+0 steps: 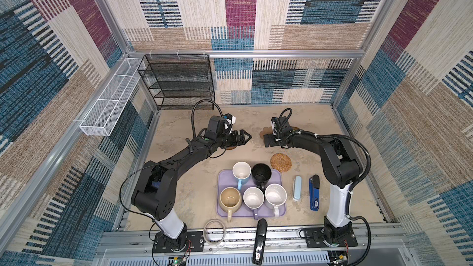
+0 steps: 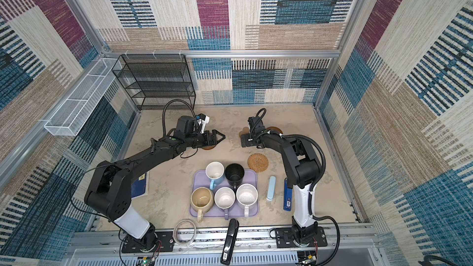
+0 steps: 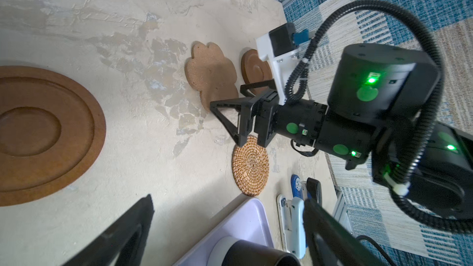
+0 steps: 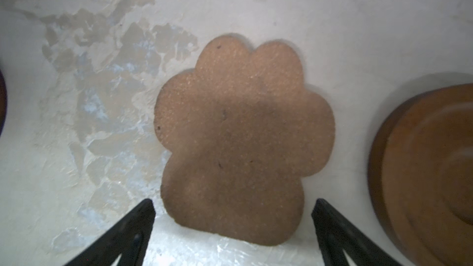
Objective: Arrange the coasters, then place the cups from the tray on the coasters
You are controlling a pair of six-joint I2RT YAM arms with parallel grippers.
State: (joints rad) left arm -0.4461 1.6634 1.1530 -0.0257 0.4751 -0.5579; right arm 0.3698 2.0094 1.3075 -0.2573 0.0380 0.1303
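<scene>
Low in a top view, five mugs stand on the lavender tray. Higher, right of centre, the tan paw-shaped mat lies flat on the table. It looks light, thin and stiff, and is probably best pinched at an edge. The right pincer hangs over it, spread wide and empty. The left pincer, likewise spread and empty, hovers by a wooden saucer.
</scene>
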